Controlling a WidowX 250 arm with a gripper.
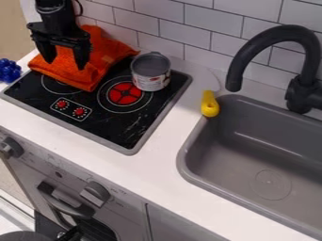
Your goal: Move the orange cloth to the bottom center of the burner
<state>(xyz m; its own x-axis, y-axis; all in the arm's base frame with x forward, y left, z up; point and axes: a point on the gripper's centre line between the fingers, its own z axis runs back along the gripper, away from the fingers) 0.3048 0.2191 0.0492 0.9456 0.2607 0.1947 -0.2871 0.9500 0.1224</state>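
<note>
White wall tiles back our counter, with the orange cloth bunched at the burner's rear left.
We see the gripper hanging over that cloth with its jaws spread and nothing pinched between them, placed, we judge, to close on a raised fold. The cloth lies partly on the black burner and partly off its back edge, so we would lift it enough to avoid dragging, then carry it towards the front middle. A metal can stands near the burner's back right corner, beside the red ring; swinging wide that way could knock it, so we would favor a path straight towards the front.
</note>
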